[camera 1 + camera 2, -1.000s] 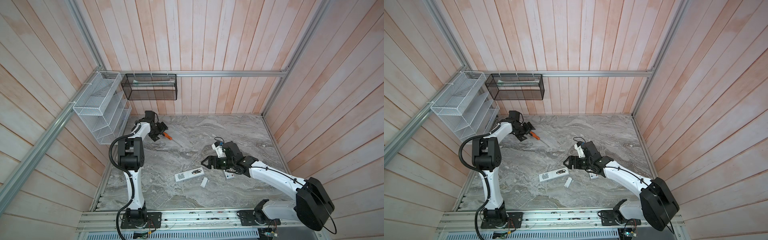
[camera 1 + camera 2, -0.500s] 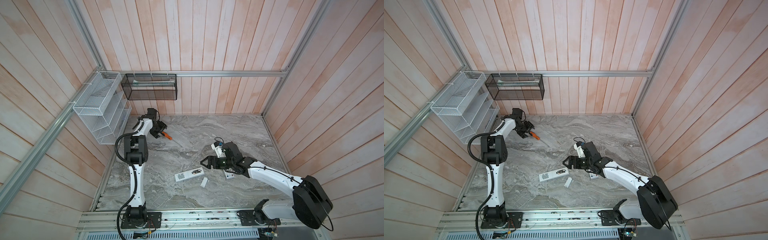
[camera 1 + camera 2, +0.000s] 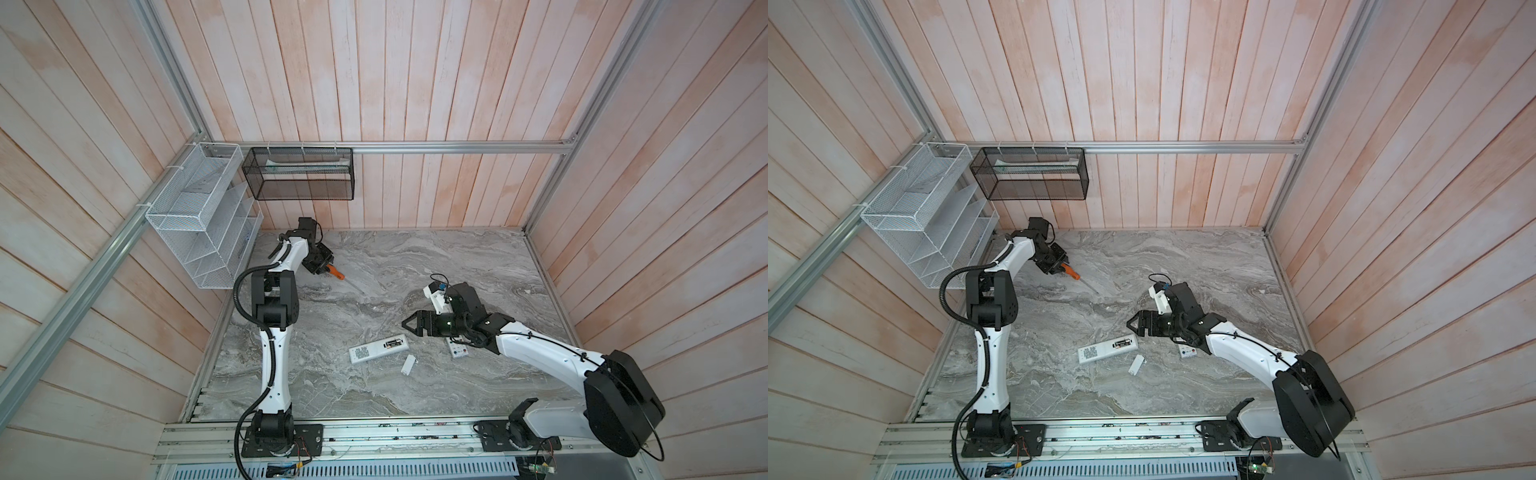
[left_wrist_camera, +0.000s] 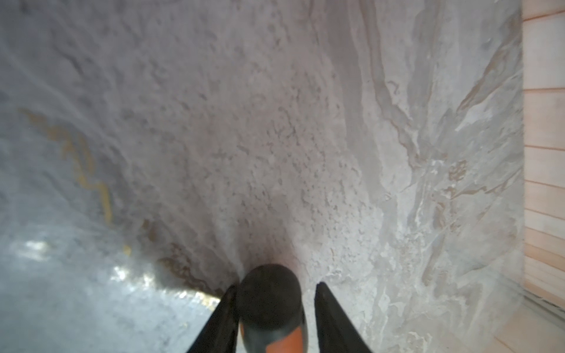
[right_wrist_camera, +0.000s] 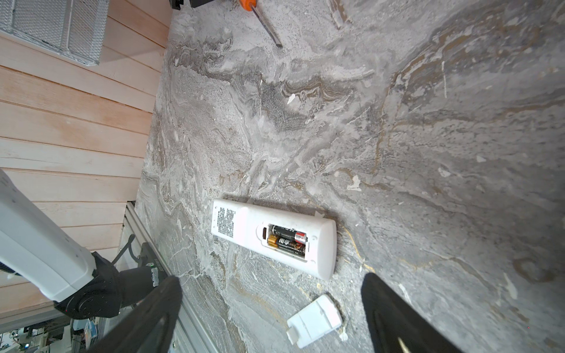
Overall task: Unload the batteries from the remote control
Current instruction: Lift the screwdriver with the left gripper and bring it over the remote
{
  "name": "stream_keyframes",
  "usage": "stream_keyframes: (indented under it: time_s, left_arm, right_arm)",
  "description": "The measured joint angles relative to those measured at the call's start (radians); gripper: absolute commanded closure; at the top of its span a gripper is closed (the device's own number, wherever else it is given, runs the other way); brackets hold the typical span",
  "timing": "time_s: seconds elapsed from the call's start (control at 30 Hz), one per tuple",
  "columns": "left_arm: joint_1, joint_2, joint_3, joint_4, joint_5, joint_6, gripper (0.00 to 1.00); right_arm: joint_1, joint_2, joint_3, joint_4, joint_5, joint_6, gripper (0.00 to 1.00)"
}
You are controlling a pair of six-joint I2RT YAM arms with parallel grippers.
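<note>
The batteries [image 5: 287, 240] lie in the open remote [image 5: 321, 244] on the table [image 5: 397, 122], near the wide-spread right pincer [image 5: 272, 278], while the left pincer [image 4: 275, 285] sits around the screwdriver [image 4: 269, 308], pinching or not I cannot tell, so next I think it should squeeze tight and lift.

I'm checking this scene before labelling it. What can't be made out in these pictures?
- Second remote: both top views, mostly covered by the right arm; any batteries in it unseen.
- Screwdriver: left wrist view, handle cut off by the bottom edge, shaft out of frame.
- Batteries in the open remote: top views, too small to count; the right wrist view shows two.
- Black mesh basket: top views, the mesh obscures its contents.
</note>
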Motion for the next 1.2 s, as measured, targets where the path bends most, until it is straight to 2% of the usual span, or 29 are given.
stream_keyframes:
  time_s: [0.07,0.1,0.37,0.53,0.67,0.87,1.07,1.2]
  left_arm:
    - [-0.002,0.0,-0.011,0.015,0.013,0.001,0.81]
    - [-0.002,-0.005,-0.022,0.031,0.021,0.003,0.83]
    - [-0.003,-0.037,-0.084,0.096,0.068,0.047,0.87]
    - [-0.005,-0.134,-0.174,0.146,0.126,0.167,0.87]
    - [-0.023,-0.304,-0.283,0.208,0.219,0.297,0.86]
    - [-0.124,-0.523,-0.37,0.254,0.359,0.524,0.87]
    - [-0.197,-0.61,-0.482,0.256,0.513,0.638,0.9]
    - [-0.232,-0.616,-0.495,0.237,0.56,0.667,0.93]
  right_arm:
    - [-0.001,0.0,0.0,-0.002,0.0,0.0,0.08]
    - [-0.001,0.0,0.0,-0.003,0.0,0.0,0.08]
    - [-0.001,-0.016,0.002,-0.048,0.011,-0.006,0.08]
    - [-0.005,-0.074,0.012,-0.098,0.033,-0.015,0.08]
    - [-0.02,-0.125,0.017,-0.12,0.035,-0.014,0.08]
    - [-0.027,-0.148,0.069,-0.126,-0.001,-0.014,0.1]
    - [-0.027,-0.149,0.123,-0.094,-0.058,-0.013,0.12]
    - [-0.021,-0.142,0.153,-0.075,-0.076,-0.015,0.13]
